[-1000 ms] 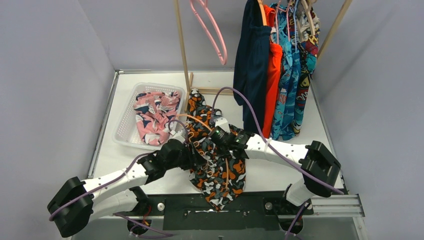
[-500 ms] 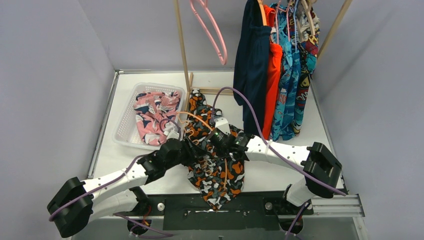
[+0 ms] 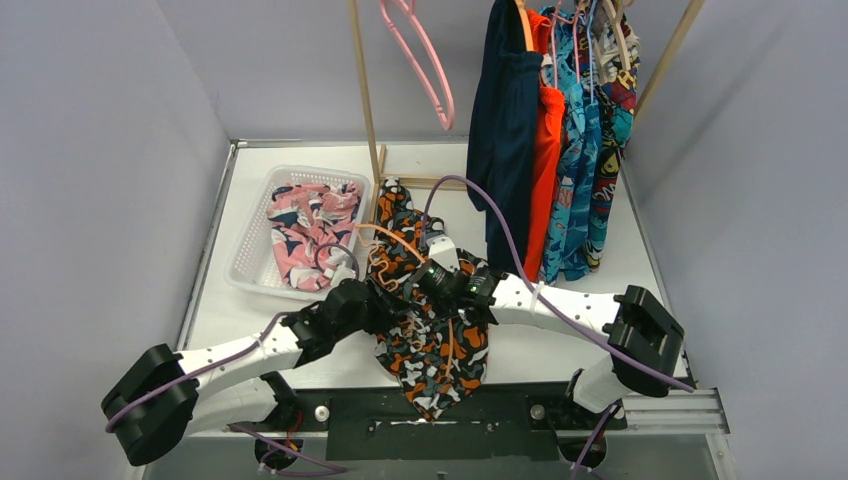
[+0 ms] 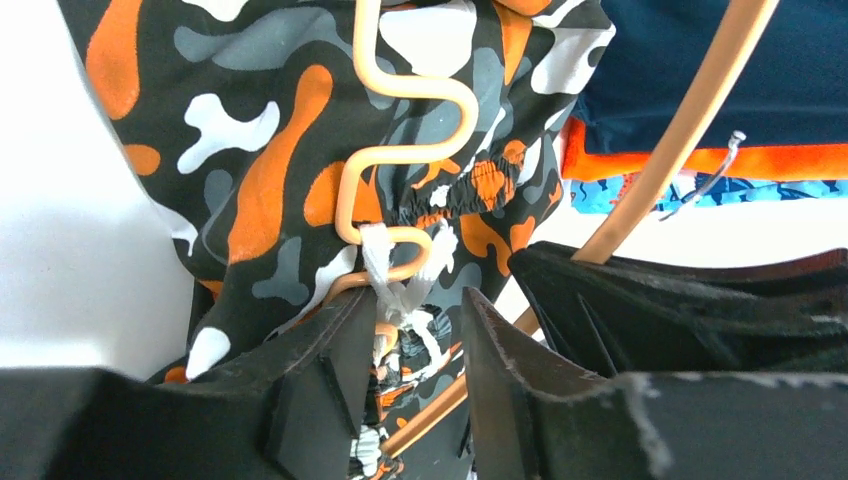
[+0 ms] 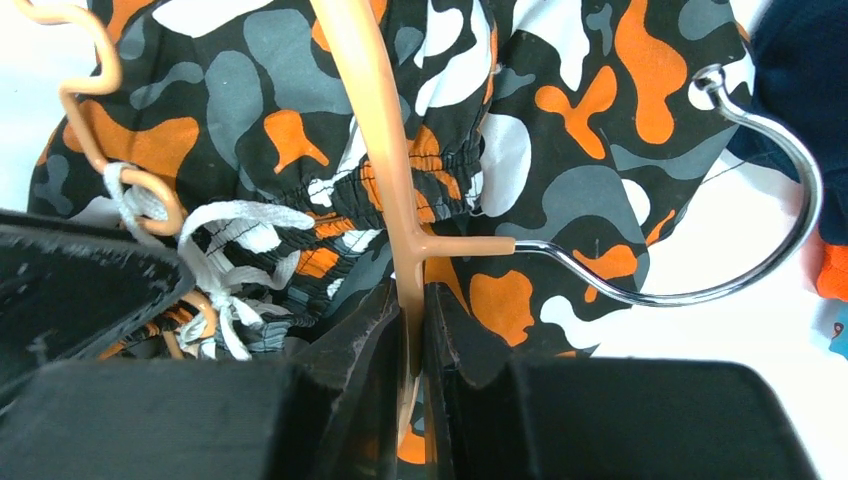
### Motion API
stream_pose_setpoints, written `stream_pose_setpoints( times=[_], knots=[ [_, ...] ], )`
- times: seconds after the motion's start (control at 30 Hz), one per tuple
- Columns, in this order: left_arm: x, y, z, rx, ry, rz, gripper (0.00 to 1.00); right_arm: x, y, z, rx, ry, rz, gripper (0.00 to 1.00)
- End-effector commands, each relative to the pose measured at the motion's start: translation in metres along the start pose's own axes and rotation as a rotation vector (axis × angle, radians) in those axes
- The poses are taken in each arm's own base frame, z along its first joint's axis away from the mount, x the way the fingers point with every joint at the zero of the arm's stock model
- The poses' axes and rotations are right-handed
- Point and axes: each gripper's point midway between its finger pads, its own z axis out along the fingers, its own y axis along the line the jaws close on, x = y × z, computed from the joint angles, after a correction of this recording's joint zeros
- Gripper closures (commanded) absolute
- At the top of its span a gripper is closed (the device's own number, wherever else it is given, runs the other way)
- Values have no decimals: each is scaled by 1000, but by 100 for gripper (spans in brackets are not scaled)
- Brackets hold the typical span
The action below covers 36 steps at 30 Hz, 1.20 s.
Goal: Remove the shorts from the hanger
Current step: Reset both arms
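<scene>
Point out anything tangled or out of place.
The white drawstring of the black-orange shorts is looped around the peach hanger at its wavy end, by the left gripper; this snag may stop them sliding off.

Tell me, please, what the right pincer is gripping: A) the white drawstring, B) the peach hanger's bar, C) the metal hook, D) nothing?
B: the right wrist view shows the right pincer closed on the bar of the peach hanger, which lies over the black shorts.

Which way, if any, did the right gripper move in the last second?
Hardly at all. In the top view the right gripper, fingers shut on the hanger, stayed in about the same place over the shorts.
</scene>
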Motion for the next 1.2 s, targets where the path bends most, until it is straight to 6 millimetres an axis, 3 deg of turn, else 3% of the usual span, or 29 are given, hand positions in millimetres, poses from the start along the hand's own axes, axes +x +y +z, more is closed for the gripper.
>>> stream_pose_setpoints(
  times=[0.0, 0.1, 0.3, 0.63, 0.8, 0.9, 0.93, 1.07, 1.17],
  knots=[
    [-17, -24, 9, 88, -94, -37, 69, -26, 12, -19, -41, -119, 54, 100],
    [-18, -33, 13, 103, -95, -19, 85, -22, 14, -19, -43, -112, 54, 100],
    [-15, -60, 14, 180, -71, 42, 100, -17, 20, -18, -68, -109, 52, 100],
    [-32, -90, -6, 283, -144, 34, 100, -7, 16, -18, -16, -92, 14, 100],
    [-41, -89, -4, 283, -185, 25, 100, -10, 24, -21, -49, -113, 21, 100],
    [-35, -86, 4, 258, -150, 44, 100, -13, 22, -23, -45, -134, 58, 100],
    [-31, -87, 6, 260, -124, 63, 98, -16, 20, -25, -34, -146, 69, 100],
    [-16, -92, 4, 245, -38, 186, 62, -31, 5, -34, 31, -198, 90, 100],
    [-21, -101, -10, 238, -51, 272, 55, -46, -5, -47, 53, -265, 109, 100]
  ],
)
